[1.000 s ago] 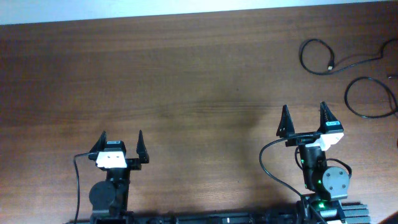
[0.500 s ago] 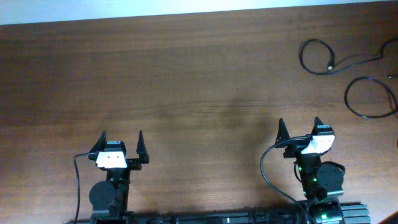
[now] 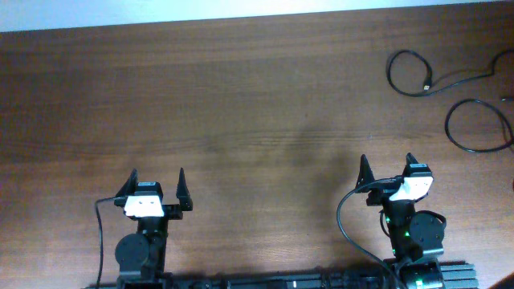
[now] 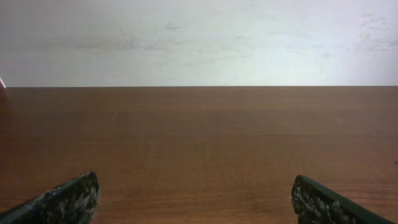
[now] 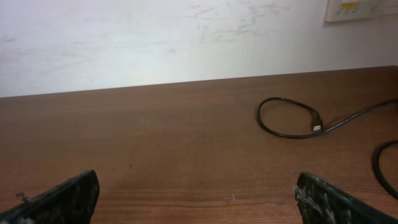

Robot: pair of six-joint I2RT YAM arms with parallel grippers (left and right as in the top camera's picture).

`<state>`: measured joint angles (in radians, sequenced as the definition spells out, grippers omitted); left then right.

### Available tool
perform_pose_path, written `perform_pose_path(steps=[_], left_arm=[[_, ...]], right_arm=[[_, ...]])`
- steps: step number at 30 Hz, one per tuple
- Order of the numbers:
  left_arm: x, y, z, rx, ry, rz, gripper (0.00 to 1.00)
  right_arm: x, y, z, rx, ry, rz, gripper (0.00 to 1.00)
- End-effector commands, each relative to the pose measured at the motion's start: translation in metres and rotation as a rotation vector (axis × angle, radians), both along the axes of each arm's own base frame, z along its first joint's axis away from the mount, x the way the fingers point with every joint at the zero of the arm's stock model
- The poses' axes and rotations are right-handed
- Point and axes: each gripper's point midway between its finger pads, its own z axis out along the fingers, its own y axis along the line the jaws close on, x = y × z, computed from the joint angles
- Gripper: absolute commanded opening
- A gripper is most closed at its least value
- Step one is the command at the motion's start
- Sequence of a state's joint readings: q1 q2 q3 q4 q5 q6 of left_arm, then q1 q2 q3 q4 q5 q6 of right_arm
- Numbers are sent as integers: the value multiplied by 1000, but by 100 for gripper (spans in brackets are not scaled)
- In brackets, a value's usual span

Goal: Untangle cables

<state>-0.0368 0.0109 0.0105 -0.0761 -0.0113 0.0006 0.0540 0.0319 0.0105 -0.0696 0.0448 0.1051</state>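
a: how do your grippers stand?

b: my left gripper (image 3: 157,172) is spread wide. nothing sits between its fingers (image 4: 68,199), only bare table (image 4: 199,143) ahead. my right gripper (image 3: 386,158) is just as wide and holds nothing.

a: where are they?

b: both low at the near edge, by my base, pointing across the table and well apart from each other.

a: and the cables from there?

b: both lie out to my right and farther up the table, well apart from either gripper. the nearer cable (image 3: 448,127) is ahead and to the right of my right gripper, close to the table's right edge. the farther cable (image 3: 390,71) is beyond it, toward the far right corner. my left gripper is a long way from both.

a: do the two touch?

b: from overhead, no. a strip of wood shows between them.

a: how do they look?

b: thin, black, lying flat. the nearer cable makes one open loop that reaches the right edge of the overhead view. the farther cable curls into a smaller loop, its plug (image 5: 316,129) blue-tipped at the loop's right side, and a tail runs off to the right.

a: past them?

b: a pale wall (image 5: 155,37) with a small plate (image 5: 354,9).
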Motion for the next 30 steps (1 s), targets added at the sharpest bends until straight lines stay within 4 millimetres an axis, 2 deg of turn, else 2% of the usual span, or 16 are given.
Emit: perform_pose_path(steps=[1,30], left_arm=[[0,0,-1,14,3,-6,99],[0,0,-1,14,3,-6,99]], right_arm=[[0,-3,-2,0,4,-18,99],[-1,-6,-2,-10,0,-27,99]])
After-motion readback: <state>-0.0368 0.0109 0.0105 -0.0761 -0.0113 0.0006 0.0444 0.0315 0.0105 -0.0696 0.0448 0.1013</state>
